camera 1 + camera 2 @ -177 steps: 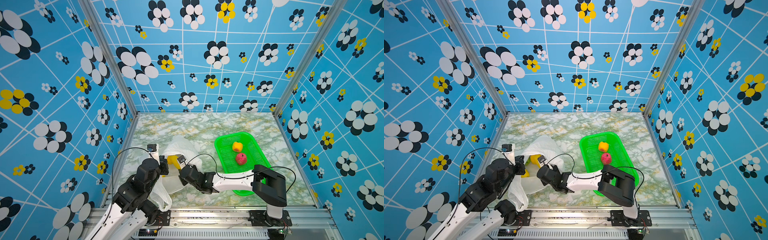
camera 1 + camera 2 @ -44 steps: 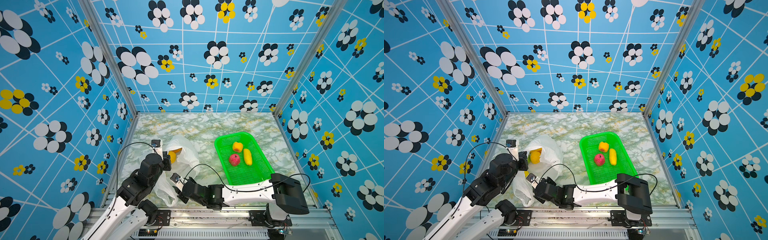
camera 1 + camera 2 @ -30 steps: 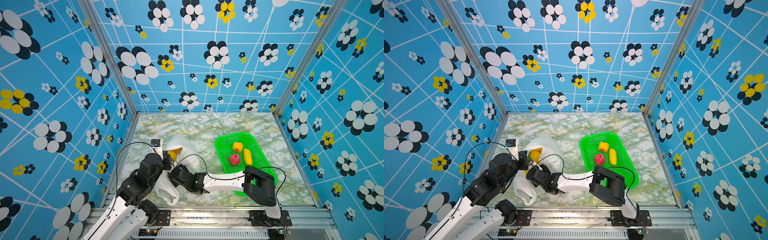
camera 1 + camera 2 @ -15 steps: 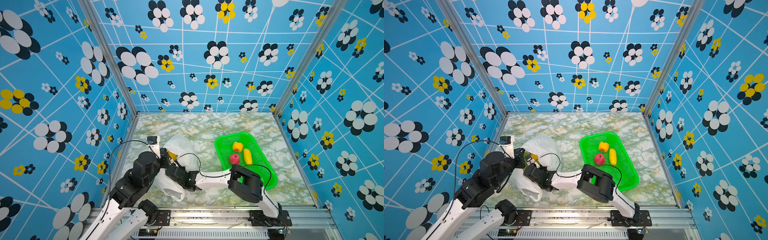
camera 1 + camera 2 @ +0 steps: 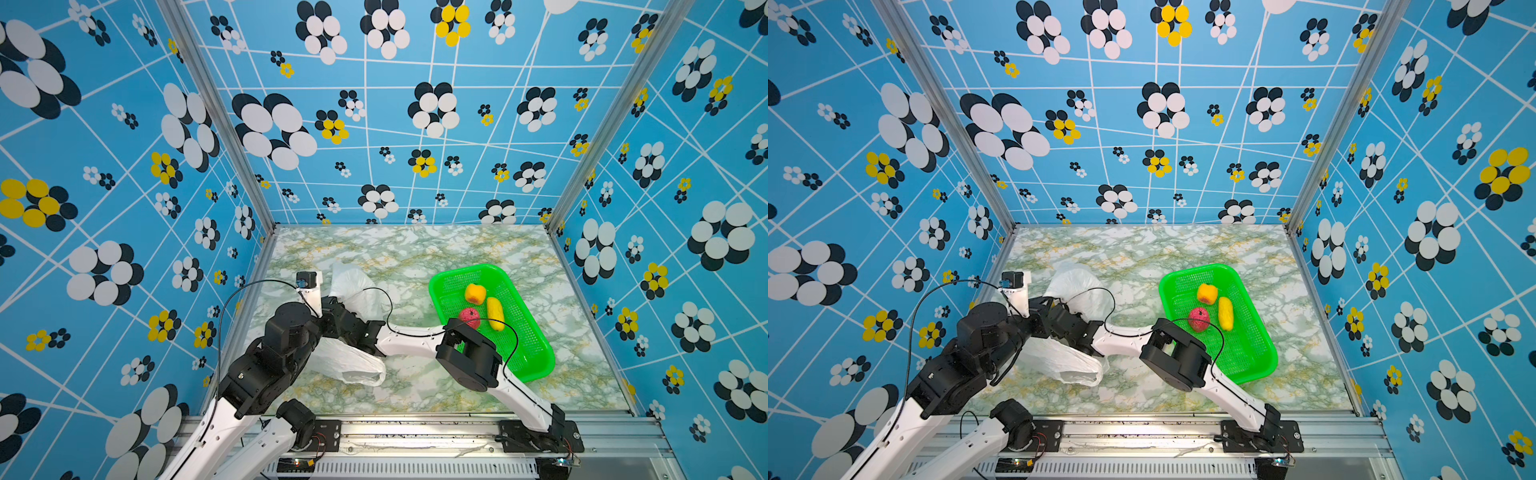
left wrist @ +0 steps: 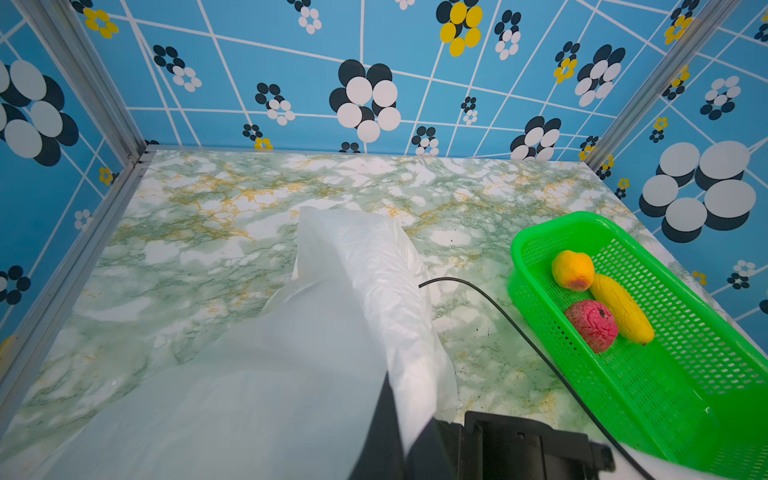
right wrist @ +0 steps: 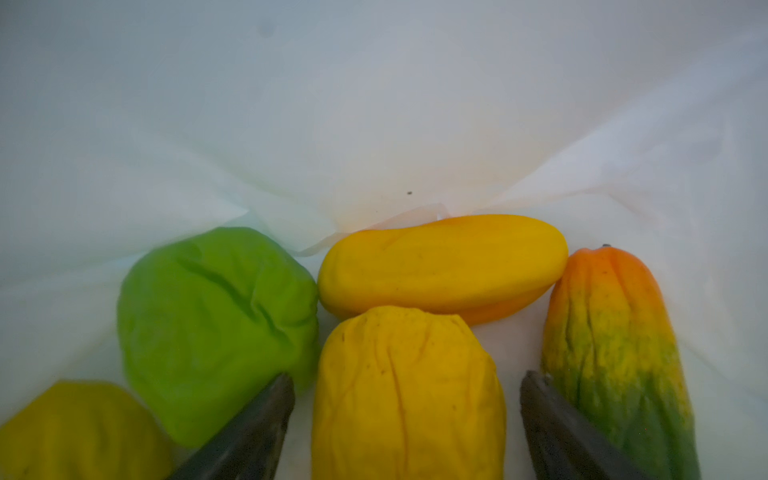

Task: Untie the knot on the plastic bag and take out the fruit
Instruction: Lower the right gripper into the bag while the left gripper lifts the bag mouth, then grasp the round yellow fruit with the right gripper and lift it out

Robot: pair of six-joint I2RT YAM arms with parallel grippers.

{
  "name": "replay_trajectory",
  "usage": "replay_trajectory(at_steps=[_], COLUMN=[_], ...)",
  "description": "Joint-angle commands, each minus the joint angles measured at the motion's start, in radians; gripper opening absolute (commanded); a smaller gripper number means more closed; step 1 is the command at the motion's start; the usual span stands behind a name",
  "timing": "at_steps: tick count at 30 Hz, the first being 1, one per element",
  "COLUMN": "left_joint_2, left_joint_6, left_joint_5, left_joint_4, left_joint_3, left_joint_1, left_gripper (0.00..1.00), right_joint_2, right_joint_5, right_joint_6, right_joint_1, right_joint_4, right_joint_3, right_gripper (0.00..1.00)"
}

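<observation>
The white plastic bag (image 5: 353, 286) lies at the table's left middle, and my left gripper (image 6: 409, 411) is shut on a fold of its rim. My right gripper (image 7: 406, 376) is inside the bag and open. A wrinkled yellow fruit (image 7: 407, 399) lies between its fingers with a gap on each side. Around it in the bag lie a green fruit (image 7: 216, 324), a long yellow one (image 7: 440, 266), an orange-green one (image 7: 611, 345) and a yellow-green one (image 7: 79, 432). In both top views the right gripper's fingers are hidden in the bag. The knot is out of view.
A green mesh basket (image 5: 536, 365) stands to the right of the bag. It holds an orange-yellow fruit (image 5: 475, 293), a long yellow fruit (image 5: 495, 313) and a red fruit (image 5: 469, 318). The right arm's cable (image 6: 519, 332) runs between bag and basket. Patterned walls close three sides.
The right arm has swung from the table's front into the bag's mouth, and its jaws have opened wider. The left gripper has kept hold of the bag and shifted slightly left.
</observation>
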Motion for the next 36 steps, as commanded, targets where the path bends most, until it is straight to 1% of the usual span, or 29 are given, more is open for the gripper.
replay_trajectory(at_steps=[1, 2, 4, 6, 8, 10, 11, 14, 16, 18, 20, 23, 25, 27, 29, 33, 36], left_joint_2=[0.005, 0.005, 0.006, 0.007, 0.005, 0.009, 0.014, 0.028, 0.033, 0.034, 0.029, 0.013, -0.001, -0.012, -0.015, -0.001, 0.007], left_joint_6=[0.012, 0.011, 0.008, 0.012, 0.021, 0.024, 0.025, 0.025, 0.025, 0.026, 0.028, 0.026, 0.024, 0.022, 0.022, 0.029, 0.028], left_joint_5=[0.024, 0.026, 0.036, 0.075, 0.162, 0.240, 0.265, 0.270, 0.261, 0.255, 0.246, 0.203, 0.163, 0.122, 0.101, 0.117, 0.123], left_joint_4=[0.018, 0.018, 0.019, 0.026, 0.058, 0.092, 0.102, 0.106, 0.104, 0.101, 0.097, 0.087, 0.079, 0.074, 0.072, 0.086, 0.095], left_joint_3=[0.004, 0.003, 0.003, 0.006, 0.001, -0.007, -0.008, -0.010, -0.011, -0.011, -0.011, -0.017, -0.025, -0.036, -0.040, -0.040, -0.046], left_joint_1=[0.002, 0.003, 0.003, 0.001, 0.001, 0.001, 0.002, 0.002, 0.001, 0.001, 0.000, 0.002, 0.001, 0.001, 0.003, 0.003, 0.003], left_gripper=[0.00, 0.00, 0.00, 0.00, 0.00, 0.00, 0.00, 0.00, 0.00, 0.00, 0.00, 0.00, 0.00, 0.00, 0.00, 0.00, 0.00], right_joint_2=[-0.019, -0.035, -0.041, -0.011, 0.054, 0.111, 0.133, 0.186, 0.205, 0.196, 0.164, 0.081, 0.009, -0.076, -0.161, -0.334, -0.417], right_joint_5=[-0.152, -0.181, -0.171, -0.131, -0.066, -0.060, -0.058, -0.063, -0.072, -0.092, -0.095, -0.091, -0.071, -0.024, -0.001, 0.005, -0.010], right_joint_6=[-0.033, -0.046, -0.052, -0.036, -0.005, 0.029, 0.048, 0.069, 0.064, 0.057, 0.051, 0.041, 0.029, 0.015, 0.011, 0.051, 0.071], right_joint_1=[0.016, 0.023, 0.034, 0.032, 0.027, 0.012, 0.005, -0.006, -0.007, -0.006, -0.006, -0.006, -0.001, 0.007, 0.016, 0.031, 0.048], right_joint_4=[0.172, 0.248, 0.307, 0.230, 0.085, -0.011, -0.042, -0.099, -0.110, -0.096, -0.055, 0.040, 0.104, 0.165, 0.225, 0.295, 0.334], right_joint_3=[-0.103, -0.150, -0.180, -0.109, 0.027, 0.133, 0.172, 0.258, 0.287, 0.273, 0.220, 0.085, -0.019, -0.138, -0.270, -0.468, -0.572], right_gripper=[0.87, 0.87, 0.89, 0.88, 0.86, 0.85, 0.86, 0.87, 0.82, 0.70, 0.58, 0.48, 0.45, 0.44, 0.40, 0.36, 0.34])
